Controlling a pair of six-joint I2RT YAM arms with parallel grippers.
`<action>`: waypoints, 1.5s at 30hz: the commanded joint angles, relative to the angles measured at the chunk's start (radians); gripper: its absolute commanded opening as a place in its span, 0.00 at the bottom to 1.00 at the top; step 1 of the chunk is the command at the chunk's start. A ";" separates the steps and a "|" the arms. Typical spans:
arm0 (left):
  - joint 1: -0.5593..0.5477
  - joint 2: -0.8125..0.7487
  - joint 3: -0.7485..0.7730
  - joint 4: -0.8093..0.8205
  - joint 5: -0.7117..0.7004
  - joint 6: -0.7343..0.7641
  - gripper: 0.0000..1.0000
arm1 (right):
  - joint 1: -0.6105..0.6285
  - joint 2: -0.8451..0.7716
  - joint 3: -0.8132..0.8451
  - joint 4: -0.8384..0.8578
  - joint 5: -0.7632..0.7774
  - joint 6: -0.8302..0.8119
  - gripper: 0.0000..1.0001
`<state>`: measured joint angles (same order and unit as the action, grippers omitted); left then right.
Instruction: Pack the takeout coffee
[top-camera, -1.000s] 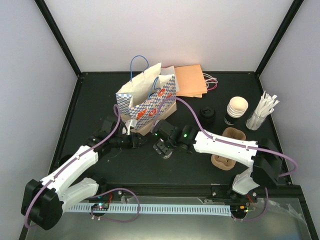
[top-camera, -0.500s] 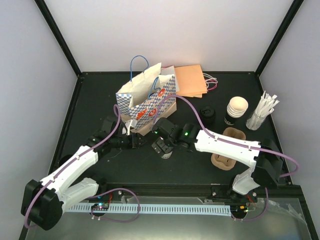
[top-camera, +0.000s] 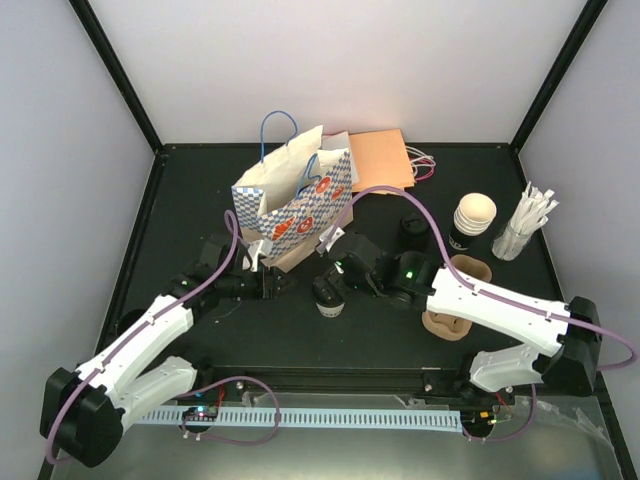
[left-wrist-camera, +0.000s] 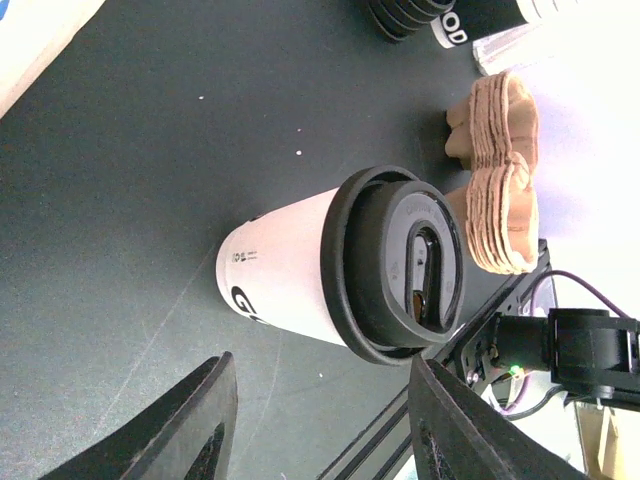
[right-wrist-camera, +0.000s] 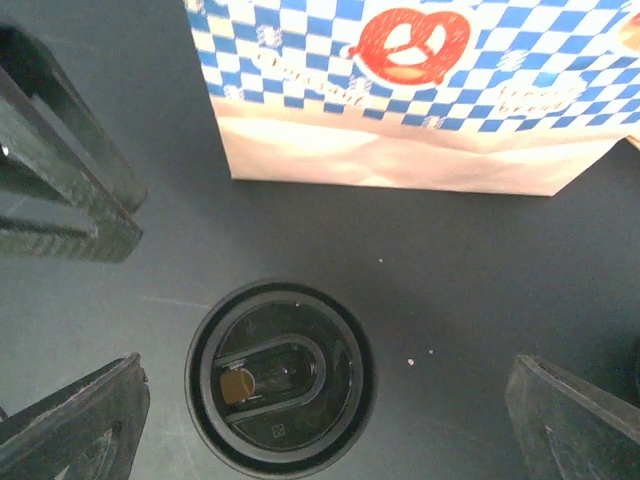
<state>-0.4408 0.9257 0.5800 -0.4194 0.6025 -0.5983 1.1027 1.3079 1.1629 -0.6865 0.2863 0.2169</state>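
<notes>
From above, the lidded cup (top-camera: 328, 299) stands upright just in front of the bag (top-camera: 295, 200), so nothing is packed yet. The right gripper (top-camera: 332, 278) hangs over it and the left gripper (top-camera: 278, 284) sits just beside. The left wrist shows its fingers spread and empty, with the cup ahead of them. The right wrist shows its fingers wide apart on either side of the lid, touching nothing. Grasping the cup, lifting it and bagging it all remain.
</notes>
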 joint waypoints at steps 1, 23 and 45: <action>-0.005 -0.027 0.013 0.008 -0.004 0.016 0.49 | -0.007 0.044 0.019 -0.076 -0.061 -0.027 1.00; -0.030 0.010 -0.027 0.106 0.039 -0.027 0.47 | -0.007 0.229 0.084 -0.163 -0.200 0.011 0.99; -0.049 0.045 -0.028 0.137 0.040 -0.032 0.47 | -0.028 0.290 0.124 -0.193 -0.203 0.017 0.98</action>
<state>-0.4850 0.9604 0.5465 -0.3157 0.6273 -0.6262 1.0809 1.5723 1.2644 -0.8581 0.1017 0.2302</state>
